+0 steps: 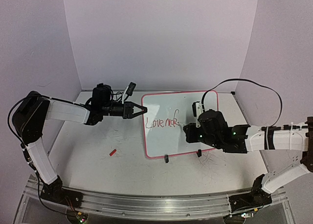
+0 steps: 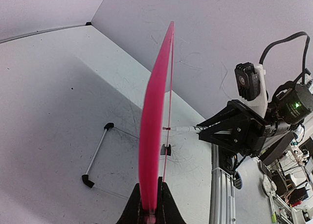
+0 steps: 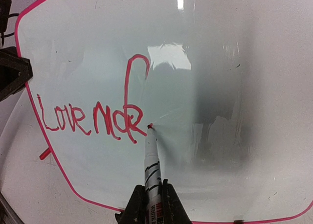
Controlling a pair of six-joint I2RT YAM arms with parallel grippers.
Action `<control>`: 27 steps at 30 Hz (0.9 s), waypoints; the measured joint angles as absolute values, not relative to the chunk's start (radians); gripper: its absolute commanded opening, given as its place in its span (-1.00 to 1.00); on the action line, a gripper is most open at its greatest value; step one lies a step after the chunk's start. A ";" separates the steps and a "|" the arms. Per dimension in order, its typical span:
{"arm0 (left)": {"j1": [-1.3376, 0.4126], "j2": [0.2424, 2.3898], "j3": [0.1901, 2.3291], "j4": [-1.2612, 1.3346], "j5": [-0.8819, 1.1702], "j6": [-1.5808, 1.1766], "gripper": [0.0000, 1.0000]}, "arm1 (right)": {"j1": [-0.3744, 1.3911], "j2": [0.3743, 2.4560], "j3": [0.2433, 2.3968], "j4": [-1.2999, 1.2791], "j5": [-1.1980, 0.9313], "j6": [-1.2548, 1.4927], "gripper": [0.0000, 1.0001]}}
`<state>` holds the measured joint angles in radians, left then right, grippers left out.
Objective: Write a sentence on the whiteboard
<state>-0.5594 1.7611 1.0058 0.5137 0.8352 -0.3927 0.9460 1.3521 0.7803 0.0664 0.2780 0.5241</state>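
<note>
The whiteboard (image 1: 168,143), white with a pink-red rim, stands tilted on the table. My left gripper (image 1: 138,110) is shut on its left edge, and the pink rim (image 2: 155,111) runs up edge-on from between the jaws of the left gripper (image 2: 150,207). My right gripper (image 3: 150,202) is shut on a white marker (image 3: 152,163). The marker's red tip touches the board just right of the writing. The sentence (image 3: 93,119) reads roughly "Love mak" in red script, with a tall loop above its last letter. From above, the right gripper (image 1: 188,129) hovers just right of the sentence (image 1: 164,122).
A small red marker cap (image 1: 113,152) lies on the table left of the board. Black stand feet (image 1: 167,158) sit at the board's near edge. A thin support rod (image 2: 98,153) rests behind the board. Enclosure walls close in the back and sides.
</note>
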 measured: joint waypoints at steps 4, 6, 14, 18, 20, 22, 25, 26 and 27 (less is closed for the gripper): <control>-0.559 1.761 1.006 0.514 0.835 -0.393 -1.00 | 0.945 1.352 0.780 0.066 0.290 0.531 -1.00; -0.559 1.761 1.006 0.513 0.835 -0.393 -1.00 | 0.945 1.351 0.780 0.065 0.297 0.535 -1.00; -0.559 1.761 1.006 0.513 0.835 -0.393 -1.00 | 0.943 1.346 0.780 0.063 0.319 0.541 -1.00; -0.559 1.761 1.006 0.513 0.835 -0.393 -1.00 | 0.943 1.346 0.781 0.063 0.321 0.535 -1.00; -0.559 1.761 1.006 0.513 0.835 -0.393 -1.00 | 0.943 1.347 0.781 0.063 0.320 0.528 -1.00; -0.559 1.761 1.006 0.512 0.835 -0.393 -1.00 | 0.943 1.350 0.782 0.064 0.319 0.522 -1.00; -0.559 1.761 1.006 0.507 0.835 -0.393 -1.00 | 0.943 1.357 0.789 0.069 0.314 0.515 -1.00; -0.559 1.761 1.006 0.507 0.835 -0.393 -1.00 | 0.943 1.359 0.792 0.071 0.311 0.513 -1.00; -0.559 1.761 1.006 0.507 0.835 -0.393 -1.00 | 0.943 1.361 0.794 0.073 0.309 0.510 -1.00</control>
